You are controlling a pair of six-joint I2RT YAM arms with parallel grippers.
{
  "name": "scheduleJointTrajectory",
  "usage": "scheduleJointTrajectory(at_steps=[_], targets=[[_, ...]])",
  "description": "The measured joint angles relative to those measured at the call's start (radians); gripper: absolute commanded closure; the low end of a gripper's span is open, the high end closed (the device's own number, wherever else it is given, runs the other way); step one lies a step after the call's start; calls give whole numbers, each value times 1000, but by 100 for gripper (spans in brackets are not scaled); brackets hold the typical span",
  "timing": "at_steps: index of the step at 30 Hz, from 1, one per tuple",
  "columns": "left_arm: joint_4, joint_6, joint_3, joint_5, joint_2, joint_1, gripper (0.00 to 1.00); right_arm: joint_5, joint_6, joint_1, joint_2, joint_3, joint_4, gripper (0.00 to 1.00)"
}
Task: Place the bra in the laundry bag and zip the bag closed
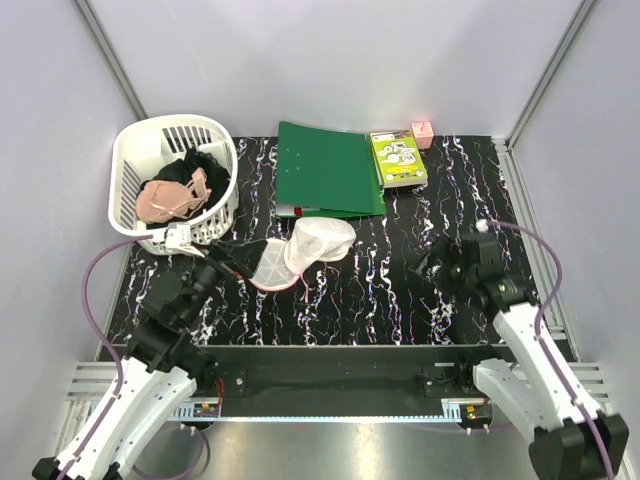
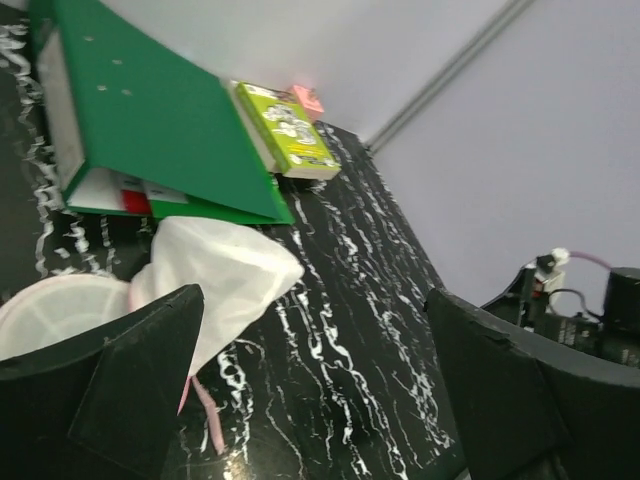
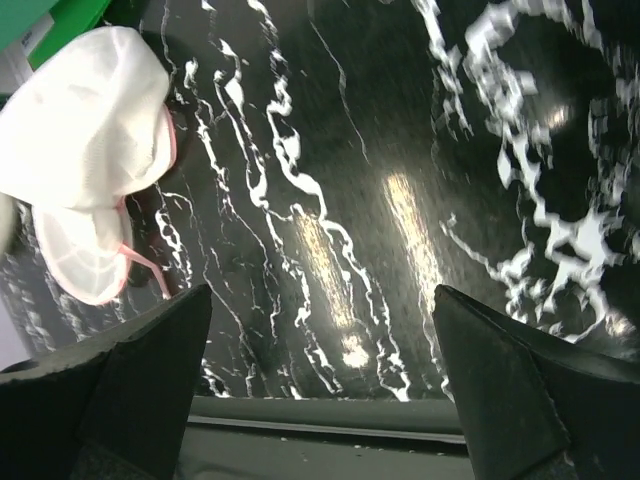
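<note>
The peach bra lies in the white slotted basket at the far left, beside a black clothing bundle. The white mesh laundry bag with pink trim lies open on the table's middle, its lid flap turned toward the near left; it also shows in the left wrist view and the right wrist view. My left gripper is open and empty, just left of the bag. My right gripper is open and empty over the bare table, well right of the bag.
A green binder lies at the back middle, just behind the bag. A yellow-green booklet and a small pink box lie to its right. White walls stand on three sides of the black marbled table.
</note>
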Motion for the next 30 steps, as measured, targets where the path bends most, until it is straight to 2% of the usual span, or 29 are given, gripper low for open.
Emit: scheduleJointTrajectory(at_steps=[4, 6, 9, 13, 21, 24, 25, 30], targets=[[-127, -14, 34, -98, -34, 0, 1, -27, -136, 13, 188, 151, 45, 0], [-212, -41, 54, -151, -62, 0, 1, -19, -182, 64, 298, 235, 82, 0], [-387, -90, 146, -214, -83, 0, 1, -2, -254, 207, 437, 364, 124, 0], [-485, -68, 247, -212, -103, 0, 1, 27, -369, 426, 674, 615, 174, 1], [-676, 19, 388, -232, -135, 0, 1, 44, -553, 717, 1093, 1019, 215, 11], [-748, 34, 415, -243, -138, 0, 1, 43, -604, 796, 1236, 1113, 219, 6], [-767, 38, 424, -244, -142, 0, 1, 43, -618, 816, 1281, 1138, 215, 1], [-842, 49, 459, -254, -174, 0, 1, 75, -694, 874, 1460, 1224, 197, 0]])
